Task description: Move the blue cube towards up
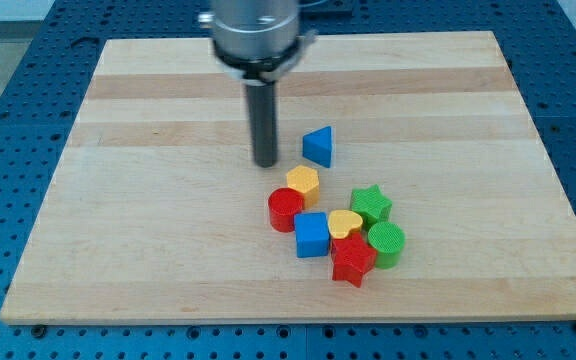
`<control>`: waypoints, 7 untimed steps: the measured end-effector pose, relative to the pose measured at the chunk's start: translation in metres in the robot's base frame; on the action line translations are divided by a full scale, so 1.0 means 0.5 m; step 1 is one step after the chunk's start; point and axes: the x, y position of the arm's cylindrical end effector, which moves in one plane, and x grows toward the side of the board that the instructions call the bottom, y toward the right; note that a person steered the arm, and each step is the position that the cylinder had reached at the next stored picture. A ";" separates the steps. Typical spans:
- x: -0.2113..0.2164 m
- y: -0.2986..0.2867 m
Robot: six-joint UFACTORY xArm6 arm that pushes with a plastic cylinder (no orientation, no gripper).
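Pale wooden board on a blue perforated bench, with my tip resting on the wood near a cluster of blocks.

The board shows lengthwise planks with fine grain; the bench beneath carries a regular grid of holes. The rod is a dark, smooth cylinder under a grey metallic collar, and it bears no jaws, so nothing is clasped. Just to the view's right of my tip stands the blue triangular block. Below my tip lie the yellow hexagonal block and the red cylinder. The blue cube sits further below, slightly to the view's right, touching the yellow heart-shaped block. Beyond these lie the green star, green cylinder and red star.
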 end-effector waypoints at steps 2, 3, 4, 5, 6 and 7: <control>0.173 -0.029; 0.254 0.016; 0.298 0.078; 0.298 0.134; 0.298 0.177; 0.270 0.183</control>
